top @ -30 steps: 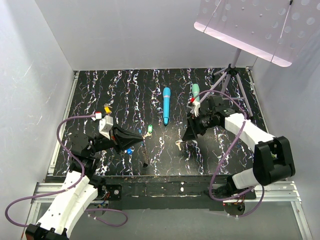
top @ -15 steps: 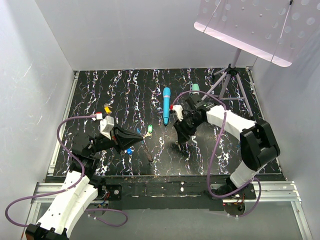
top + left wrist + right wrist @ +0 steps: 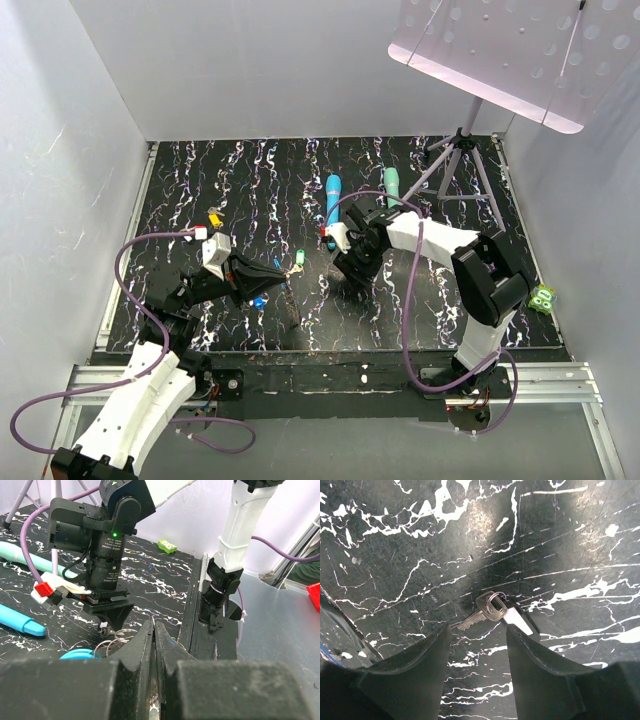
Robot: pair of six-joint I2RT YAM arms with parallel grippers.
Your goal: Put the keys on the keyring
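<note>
Keyring [image 3: 75, 654]: you see only its blue band, low in the left wrist view, held up off the table [image 3: 200, 170] in the left gripper's fingertips, with a few thin wire rings next to it.

Left gripper: fingers pressed together at the near left of the table. The keyring is pinched between them.

Cream key [image 3: 490, 609]: a metal blade on a small ring with a pale tag. It lies flat on the table, centred in the right wrist view.

Right gripper [image 3: 478, 628]: fingers apart, pointing down at the table. The cream key lies in line with the gap, just past the tips. Neither finger touches it, as far as you can see.

Green key [image 3: 299, 260]: on the table between the two grippers, nearer the left one.

Yellow key [image 3: 214, 216]: on the left part of the table, beyond the left wrist, well apart from the other keys.

Blue wand [image 3: 332, 203]: lying lengthwise mid-table, just beyond the right gripper.

Teal wand [image 3: 391, 182]: to the right of the blue wand, near the tripod [image 3: 458, 150] legs.
</note>
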